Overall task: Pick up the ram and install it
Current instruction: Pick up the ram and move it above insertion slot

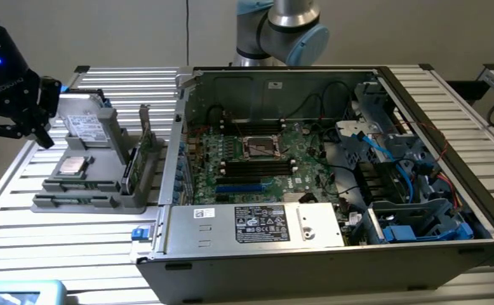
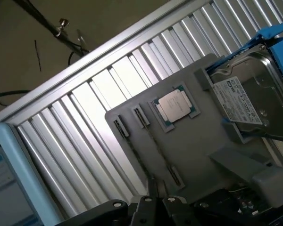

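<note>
Pincer closed, near grey tray

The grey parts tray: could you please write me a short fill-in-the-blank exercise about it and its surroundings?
1. The grey tray sits on the exterior view's ___ of the computer case.
2. The processor lies ___ in the tray, beside the hard drive.
3. The end effector, near the tray, has its jaws ___.
Missing words: left; flat; shut.

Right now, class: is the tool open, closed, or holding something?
Tool: closed, with nothing visibly held.
</note>
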You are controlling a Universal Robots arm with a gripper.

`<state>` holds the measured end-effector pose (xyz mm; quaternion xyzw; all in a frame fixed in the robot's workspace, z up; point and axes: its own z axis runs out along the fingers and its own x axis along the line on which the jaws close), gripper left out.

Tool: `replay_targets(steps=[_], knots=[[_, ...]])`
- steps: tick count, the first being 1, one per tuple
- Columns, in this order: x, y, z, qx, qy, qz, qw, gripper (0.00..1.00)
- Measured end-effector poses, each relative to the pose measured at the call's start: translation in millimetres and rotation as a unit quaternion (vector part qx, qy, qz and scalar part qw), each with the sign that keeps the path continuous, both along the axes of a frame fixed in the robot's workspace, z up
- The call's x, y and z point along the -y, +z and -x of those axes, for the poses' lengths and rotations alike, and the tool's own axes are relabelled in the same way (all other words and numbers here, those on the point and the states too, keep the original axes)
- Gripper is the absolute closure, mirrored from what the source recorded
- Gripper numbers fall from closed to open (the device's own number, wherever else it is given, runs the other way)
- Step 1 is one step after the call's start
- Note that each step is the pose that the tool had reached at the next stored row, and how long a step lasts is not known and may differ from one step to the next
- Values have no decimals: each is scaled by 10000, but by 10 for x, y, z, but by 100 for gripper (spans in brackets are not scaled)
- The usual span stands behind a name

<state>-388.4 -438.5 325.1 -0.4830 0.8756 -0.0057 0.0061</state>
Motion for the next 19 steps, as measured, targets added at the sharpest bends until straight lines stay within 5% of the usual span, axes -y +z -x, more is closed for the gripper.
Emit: replay_targets(steps=[5, 10, 14, 19], knots=[[0, -4, 1, 0, 451, 0, 9990, 89], [0, -9, 0, 0, 900, 0, 9959, 89], [0, -14, 0, 0, 1264, 0, 9920, 89], [0, -18, 0, 0, 1716, 0, 9852, 89]])
